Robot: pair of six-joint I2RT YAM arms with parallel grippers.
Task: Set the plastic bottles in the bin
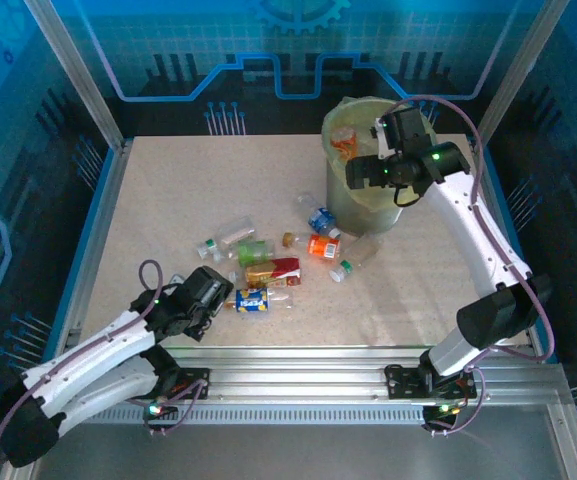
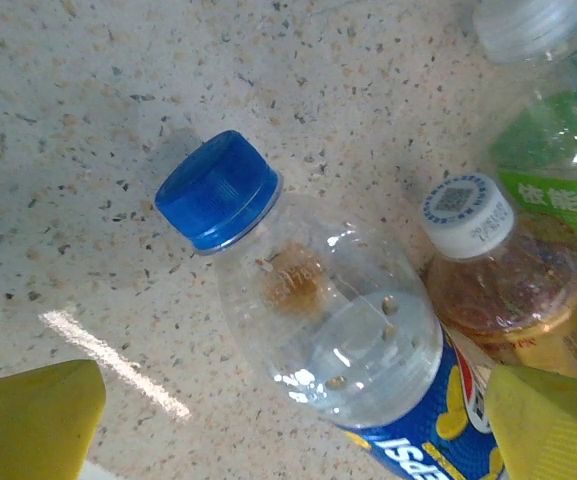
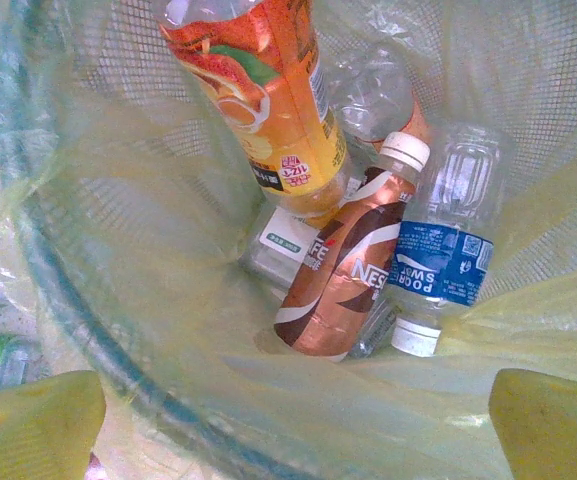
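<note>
Scene: speckled beige table [image 1: 168, 190] seen from above, with two white robot arms bolted at its near edge.
Left gripper [image 1: 218, 298]: low over the near left of the table, jaws spread wide and gripping nothing; its yellow fingertips [image 2: 28, 420] stand either side of one bottle.
Blue-capped bottle [image 2: 328, 350]: clear, lying on its side between those fingertips, with a blue and yellow label.
Neighbours: an amber bottle [image 2: 498, 280] with a white cap lies just beside it on the right, and a green-labelled bottle [image 2: 558, 150] lies past that.
Plastic bottles [image 1: 273, 270]: about eight lie loose across the middle of the table, with green, red, orange and blue labels; one blue-labelled bottle [image 1: 319, 219] rests just beside the foot of the bin.
Bin [image 1: 353, 205]: tall round bucket standing upright at the far right, a yellowish-green bag folded over its rim.
Inside the bin: an orange-labelled bottle [image 3: 268, 100], a brown-labelled bottle [image 3: 343, 270], a clear bottle with a blue label [image 3: 448, 250] and at least one more clear bottle [image 3: 378, 95] lie heaped at the bottom.
Right gripper [image 1: 386, 140]: poised above the mouth of the bin, jaws wide apart and empty.
Progress: roughly a third of the job looks done; at least four bottles are binned and the larger share is yet to be carried over.
Likely next step: the left jaws appear placed to close on the blue-capped bottle.
</note>
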